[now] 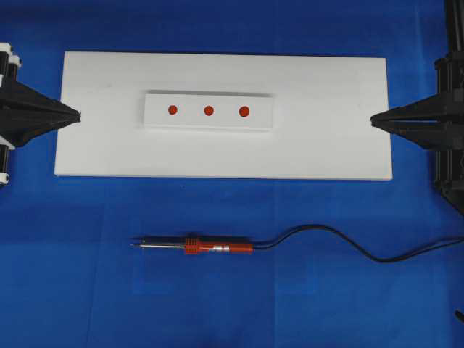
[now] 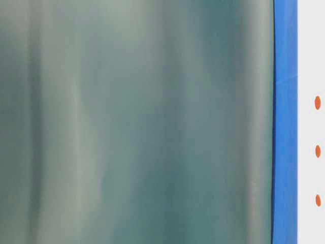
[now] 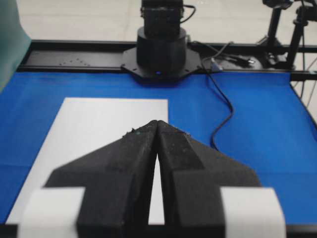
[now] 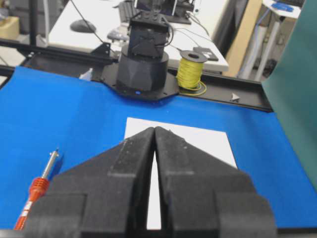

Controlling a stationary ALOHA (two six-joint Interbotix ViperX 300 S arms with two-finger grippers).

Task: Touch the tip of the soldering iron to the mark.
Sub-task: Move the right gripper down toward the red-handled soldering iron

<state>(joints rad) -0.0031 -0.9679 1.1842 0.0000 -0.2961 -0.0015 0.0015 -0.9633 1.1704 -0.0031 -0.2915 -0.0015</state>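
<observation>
The soldering iron (image 1: 206,246) lies flat on the blue mat in front of the white board, its red-orange handle in the middle and its tip (image 1: 133,243) pointing left. Its handle and shaft (image 4: 38,188) show at the lower left of the right wrist view. Three red marks (image 1: 208,111) sit in a row on a raised white strip (image 1: 209,111) on the board; they also show as orange marks (image 2: 317,151) at the right of the table-level view. My left gripper (image 1: 78,116) rests shut at the board's left edge, my right gripper (image 1: 373,120) shut at its right edge. Both hold nothing.
The white board (image 1: 326,145) lies across the blue mat (image 1: 72,275). The iron's black cord (image 1: 348,243) snakes right to the mat's edge. A green screen (image 2: 137,122) blocks most of the table-level view. Arm bases (image 3: 161,49) stand at each end.
</observation>
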